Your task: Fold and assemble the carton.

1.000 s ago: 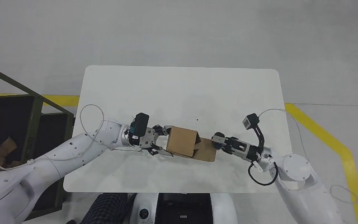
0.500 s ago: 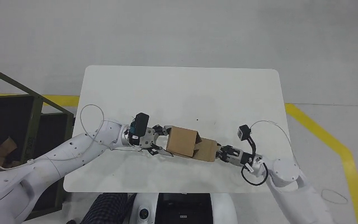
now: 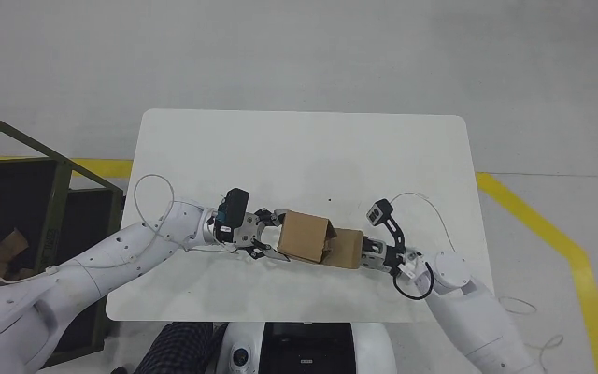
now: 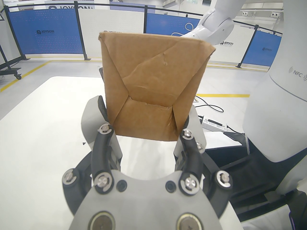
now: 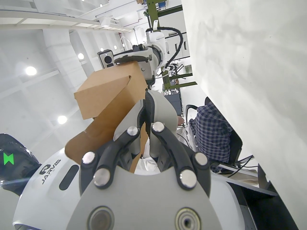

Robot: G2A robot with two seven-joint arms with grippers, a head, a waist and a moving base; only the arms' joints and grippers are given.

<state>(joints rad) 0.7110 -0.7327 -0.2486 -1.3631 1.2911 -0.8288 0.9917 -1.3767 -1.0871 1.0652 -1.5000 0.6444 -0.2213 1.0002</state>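
well, i see a white table (image 3: 299,150) on grey floor with a yellow line (image 3: 534,217). the carton (image 3: 306,237) sits over its near part, left gripper (image 3: 271,240) clamped on one end, right gripper (image 3: 363,251) shut against a flap. the right arm has tucked in closer since before.
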